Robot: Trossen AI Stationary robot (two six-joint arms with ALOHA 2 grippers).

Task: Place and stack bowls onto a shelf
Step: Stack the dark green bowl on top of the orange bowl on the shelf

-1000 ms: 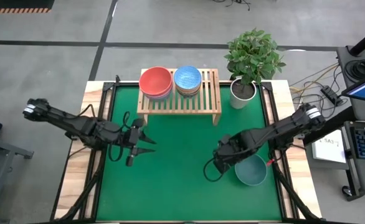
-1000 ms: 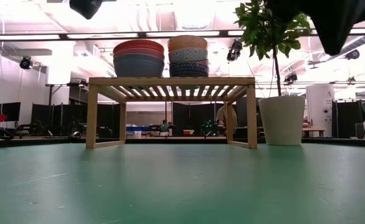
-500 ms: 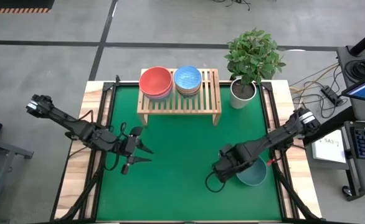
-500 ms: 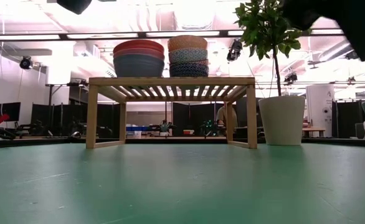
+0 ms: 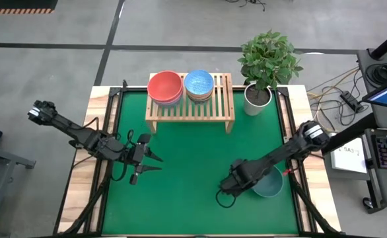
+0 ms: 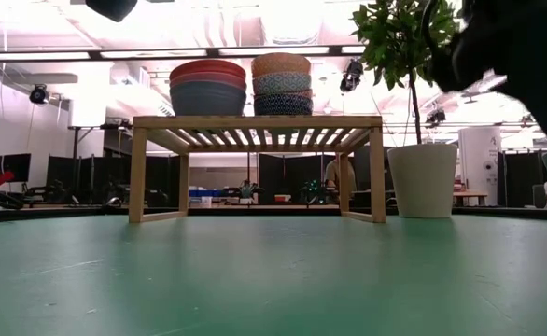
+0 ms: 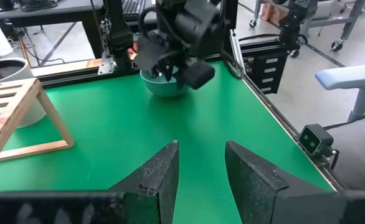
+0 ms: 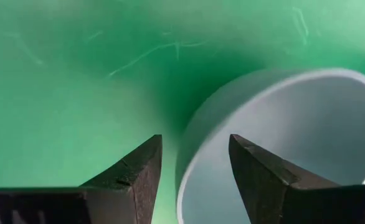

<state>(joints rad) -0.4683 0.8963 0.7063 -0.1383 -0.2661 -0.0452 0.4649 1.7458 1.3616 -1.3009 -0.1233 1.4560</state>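
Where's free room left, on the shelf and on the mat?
The shelf has bare slats at its right end, beside the blue-topped stack; its left two-thirds are crowded by that and the red-topped stack. The green mat is bare between the left gripper and right gripper. The right-front corner is crowded: teal bowl.

A potted plant (image 5: pixel 267 66) in a white pot (image 6: pixel 423 180) stood at the green counter's (image 5: pixel 187 172) upper right corner.
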